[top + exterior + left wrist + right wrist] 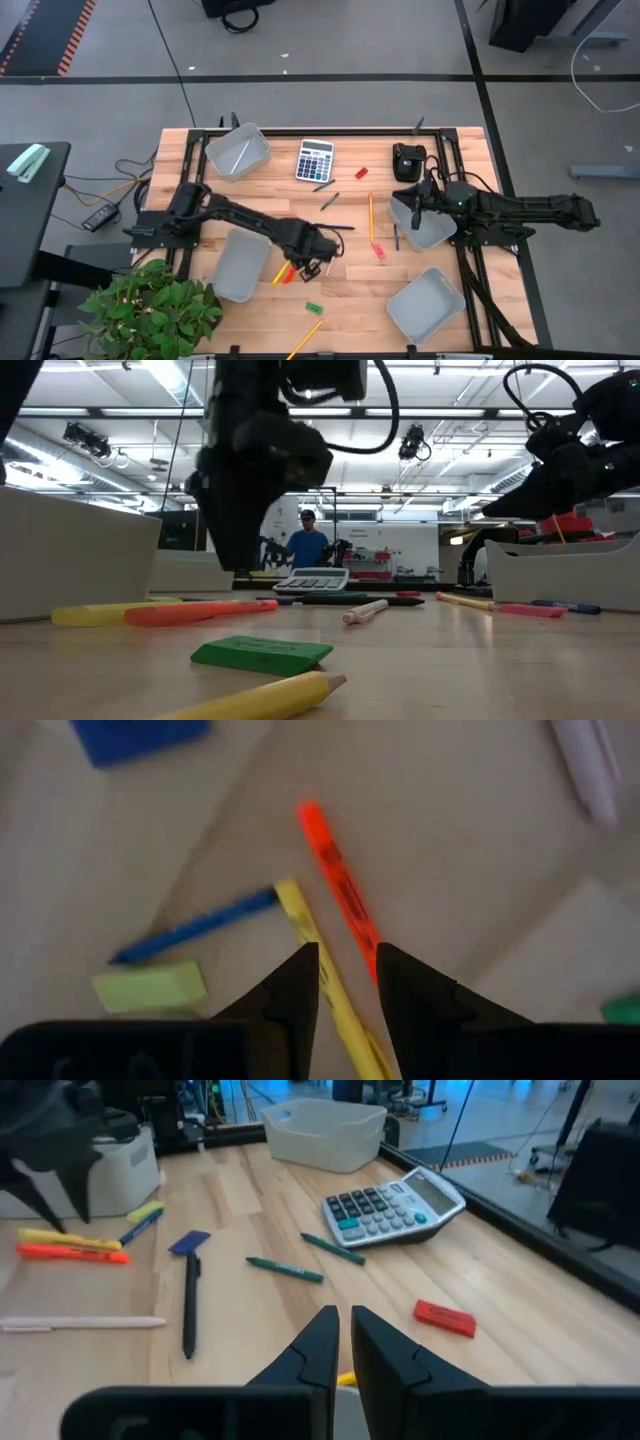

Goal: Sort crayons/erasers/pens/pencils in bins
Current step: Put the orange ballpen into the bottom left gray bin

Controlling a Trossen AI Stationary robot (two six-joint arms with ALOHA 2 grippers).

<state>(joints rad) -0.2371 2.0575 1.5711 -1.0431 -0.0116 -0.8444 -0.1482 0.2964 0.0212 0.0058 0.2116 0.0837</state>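
A yellow highlighter [305, 935] and an orange highlighter [335, 875] lie side by side on the table beside the near left bin [240, 265]. My left gripper [347, 952] hangs open just above them, pointing down, clear of both; the yellow one runs under the gap. A blue crayon [195, 927], a pale green eraser [148, 987] and a blue eraser [140, 738] lie close by. My right gripper [344, 1315] is over the right-hand bin [422, 228], shut on a thin yellow pencil [556, 530]. My right gripper pinches the yellow pencil between its two fingers; only a small yellow piece [345, 1378] shows far back in the gap. The fingers lie nearly level. In the low view the pencil slants down below the gripper toward the bin; its lower end is hidden by the bin's wall.
A calculator [314, 160], a red eraser [361, 172], two dark green crayons, a black pen, a pencil [371, 215] and a pink eraser [379, 250] lie mid-table. A green eraser [313, 307] and a pencil [305, 340] lie near the front. Other bins [238, 150] [425, 305]; black device [408, 160].
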